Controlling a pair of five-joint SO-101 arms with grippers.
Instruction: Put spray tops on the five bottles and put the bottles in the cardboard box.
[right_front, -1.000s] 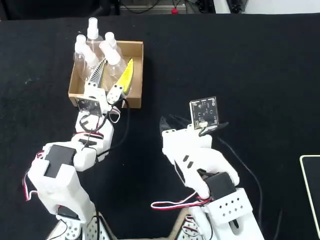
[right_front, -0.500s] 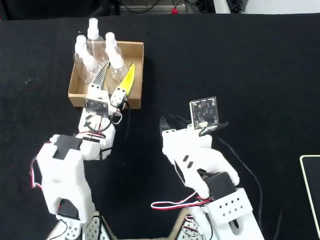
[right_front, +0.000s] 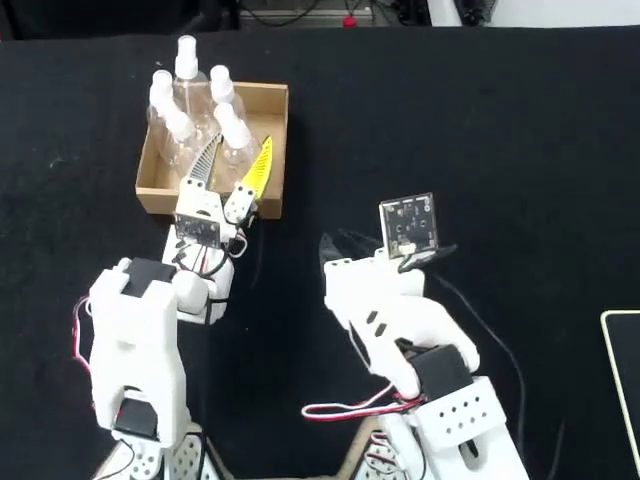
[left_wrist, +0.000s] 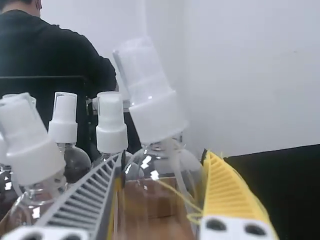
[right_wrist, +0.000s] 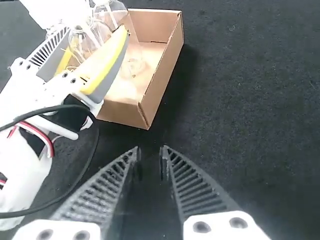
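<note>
Bottles (right_front: 190, 95), five in all, stood packed together in the cardboard box (right_front: 274, 108) at the far left of the table. Each had a clear rounded body capped by a white spray top (right_front: 186, 50). They crowded the box's left and middle, several leaning, and bare cardboard floor showed along its right wall. My left gripper (right_front: 240, 145) reached over the near wall into the box. Its grey finger (left_wrist: 85, 192) and yellow finger (left_wrist: 225, 190) were to either side of the nearest bottle (left_wrist: 160, 165); I could not tell whether either finger touched the plastic.

Under everything lay a black cloth (right_front: 470, 120), with cables (right_front: 300, 12) past the table's far edge. Near the middle, my right gripper (right_wrist: 149, 152) sat over the cloth, well apart from the box. Its dark fingers were drawn nearly together with a thin slit between them, gripping nothing. A small square circuit board (right_front: 408, 222) stood on that wrist. At the right edge lay a pale-rimmed flat panel (right_front: 620, 385).

From my left wrist I saw four tops close up, the nearest one tilted, a thin tube (left_wrist: 175, 192) curving down inside its clear body, and a white wall (left_wrist: 250, 75) behind. From my right wrist I saw the box's brown interior and near corner, the yellow finger side-on, and wires (right_wrist: 35, 126) looping off the left arm.
</note>
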